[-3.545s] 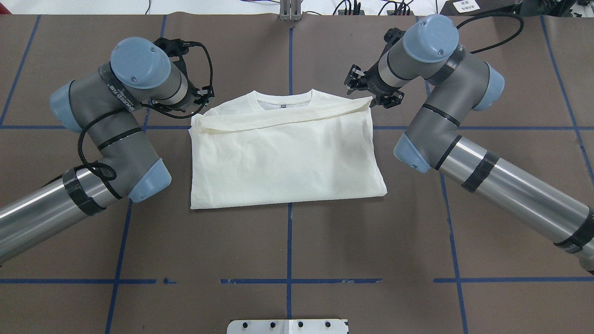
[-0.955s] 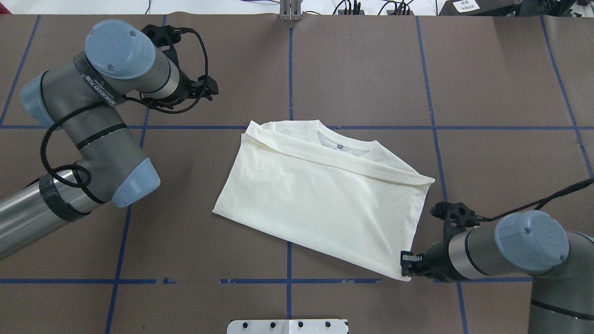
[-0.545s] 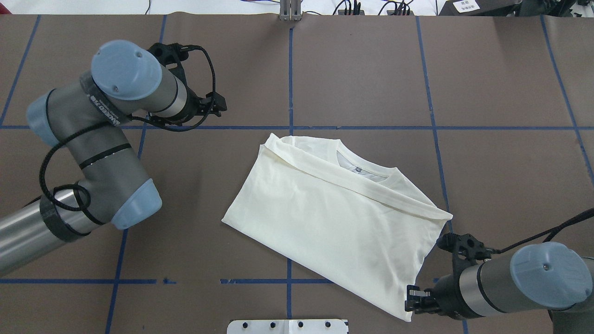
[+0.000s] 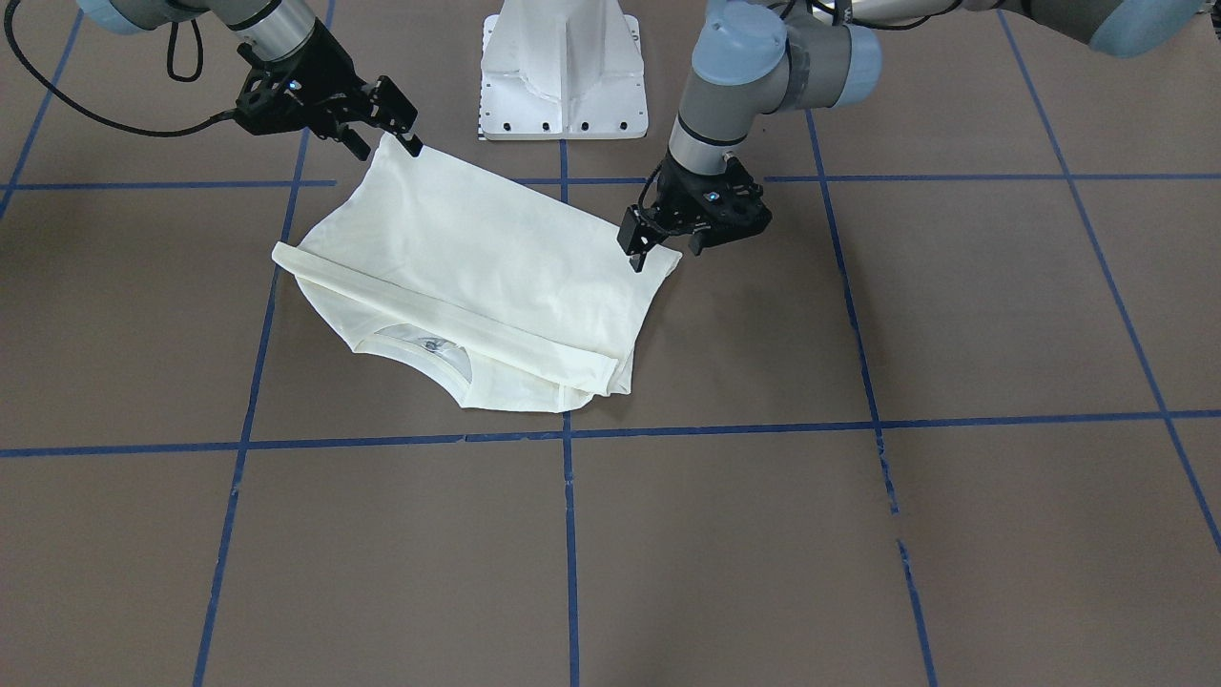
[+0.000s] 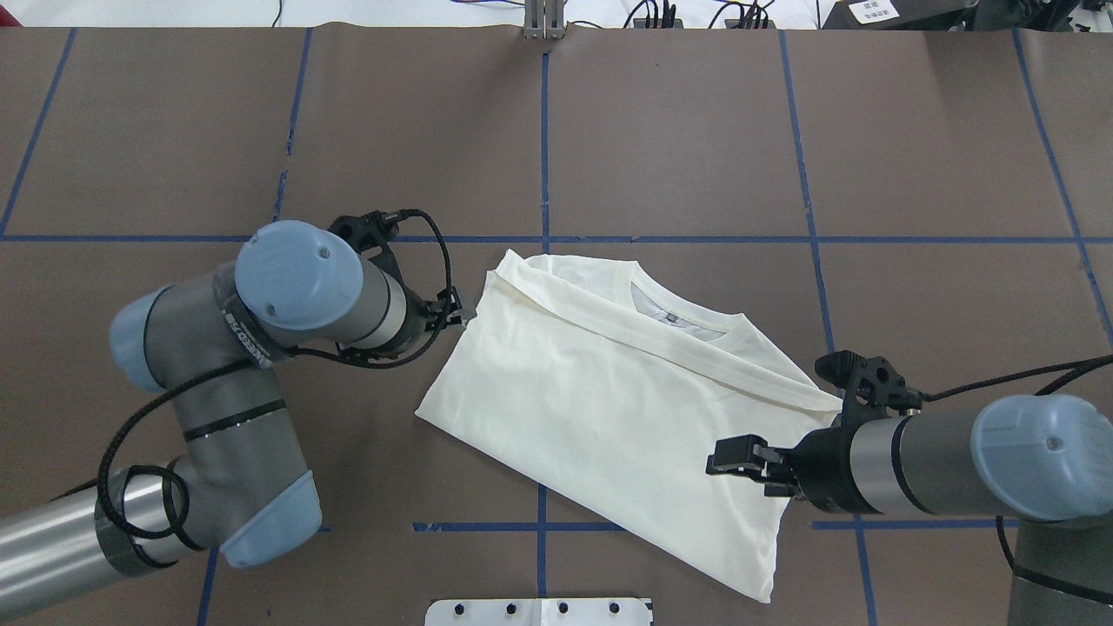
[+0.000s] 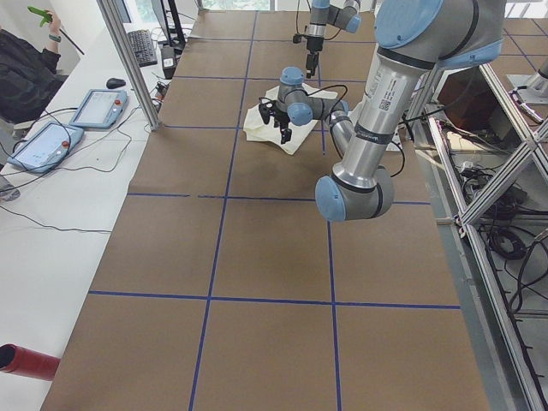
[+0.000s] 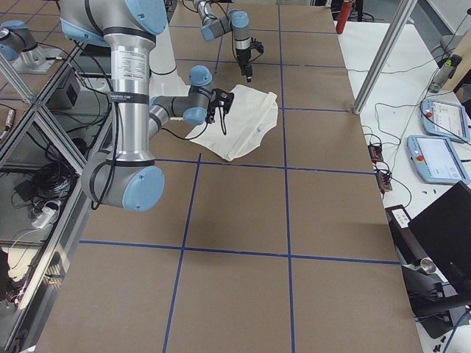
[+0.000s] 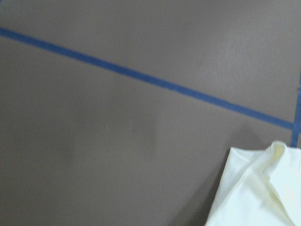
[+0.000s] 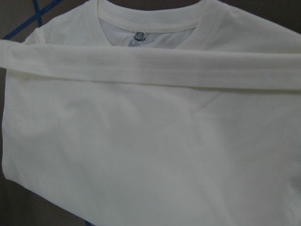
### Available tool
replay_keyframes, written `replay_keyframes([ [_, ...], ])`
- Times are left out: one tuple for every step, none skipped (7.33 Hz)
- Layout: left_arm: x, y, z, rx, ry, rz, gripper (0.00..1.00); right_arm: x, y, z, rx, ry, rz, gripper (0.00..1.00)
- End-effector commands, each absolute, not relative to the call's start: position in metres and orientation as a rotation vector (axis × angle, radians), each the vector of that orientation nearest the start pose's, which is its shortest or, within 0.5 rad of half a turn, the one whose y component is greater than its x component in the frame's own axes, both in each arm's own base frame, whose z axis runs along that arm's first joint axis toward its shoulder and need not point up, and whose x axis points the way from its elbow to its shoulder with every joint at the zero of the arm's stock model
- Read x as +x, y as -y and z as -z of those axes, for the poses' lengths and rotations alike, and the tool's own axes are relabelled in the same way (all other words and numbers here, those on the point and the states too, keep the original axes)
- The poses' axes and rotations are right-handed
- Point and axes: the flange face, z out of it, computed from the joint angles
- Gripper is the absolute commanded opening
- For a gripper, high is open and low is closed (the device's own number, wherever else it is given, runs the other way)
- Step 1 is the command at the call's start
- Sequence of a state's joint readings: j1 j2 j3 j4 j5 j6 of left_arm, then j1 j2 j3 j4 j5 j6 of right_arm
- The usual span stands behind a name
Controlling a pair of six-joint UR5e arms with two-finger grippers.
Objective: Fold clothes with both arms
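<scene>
The cream shirt (image 5: 609, 409) lies folded and turned at an angle on the brown table, collar and one sleeve band on top; its small print shows inside the collar. It also shows in the front view (image 4: 477, 267) and fills the right wrist view (image 9: 150, 155). My left gripper (image 5: 461, 315) is open at the shirt's left edge, its fingers on either side of a corner in the front view (image 4: 663, 253); the left wrist view shows only that corner (image 8: 254, 197). My right gripper (image 5: 726, 459) is open and empty above the shirt's near right part (image 4: 388, 149).
The white pedestal base (image 4: 563, 67) stands right behind the shirt, and its plate (image 5: 539, 611) shows at the near edge. Blue tape lines (image 5: 543, 130) grid the table. Operator pendants (image 6: 94, 107) lie on a side bench beyond the table's far edge.
My right gripper has let go of the shirt's near right corner and moved up over the cloth. My left arm has swung in to the shirt's left edge. The shirt, dragged and turned earlier, now lies still.
</scene>
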State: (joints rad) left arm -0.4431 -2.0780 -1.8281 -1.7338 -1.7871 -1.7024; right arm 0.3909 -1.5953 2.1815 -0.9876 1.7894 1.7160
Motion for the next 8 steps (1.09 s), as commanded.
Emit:
replay_keyframes([
  [0.534,0.353,-0.252,-0.088,-0.926,0.439,0.78,-0.362,0.292,-0.319,-0.014,1.182,-0.384,1.00],
  [0.534,0.355,-0.261,-0.070,-0.910,0.450,0.77,-0.369,0.296,-0.313,-0.010,1.194,-0.381,1.00],
  [0.539,0.359,-0.272,-0.055,-0.884,0.461,0.76,-0.371,0.297,-0.311,-0.009,1.198,-0.380,1.00],
  [0.541,0.360,-0.276,-0.056,-0.877,0.461,0.75,-0.370,0.297,-0.312,-0.008,1.197,-0.382,1.00],
  [0.543,0.360,-0.280,-0.057,-0.868,0.462,0.74,-0.370,0.297,-0.312,-0.008,1.197,-0.382,1.00],
  [0.542,0.360,-0.280,-0.058,-0.866,0.464,0.74,-0.370,0.298,-0.312,-0.007,1.197,-0.383,1.00],
  [0.542,0.360,-0.281,-0.060,-0.865,0.465,0.73,-0.370,0.298,-0.312,-0.007,1.197,-0.383,1.00],
  [0.542,0.359,-0.281,-0.062,-0.863,0.465,0.72,-0.370,0.298,-0.311,-0.007,1.199,-0.383,1.00],
])
